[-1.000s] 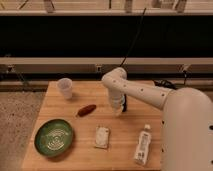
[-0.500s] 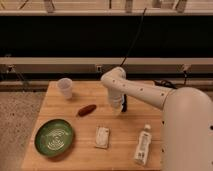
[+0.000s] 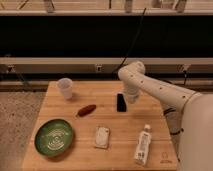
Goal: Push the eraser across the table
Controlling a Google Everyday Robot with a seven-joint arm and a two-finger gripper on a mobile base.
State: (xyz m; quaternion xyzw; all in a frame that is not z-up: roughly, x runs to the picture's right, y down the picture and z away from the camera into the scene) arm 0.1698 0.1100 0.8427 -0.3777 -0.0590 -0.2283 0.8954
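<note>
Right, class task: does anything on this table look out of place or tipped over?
Only the white bottle lies on its side, near a corner of the table. The hand sits beside the eraser.

A matte black eraser (image 3: 121, 102) is seen on the light, plank-grained wooden desk (image 3: 150, 117), just beside the white gripper (image 3: 131, 98). The green plate (image 3: 53, 137) is patterned with paler concentric rings. A reddish-brown sausage-shaped item (image 3: 86, 110), white packet (image 3: 102, 137), white bottle (image 3: 143, 145) and whitish cup (image 3: 65, 88) are shown.

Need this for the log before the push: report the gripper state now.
Gripper: closed, holding nothing that shows, low over the table beside the eraser; whether it touches the eraser cannot be told.
</note>
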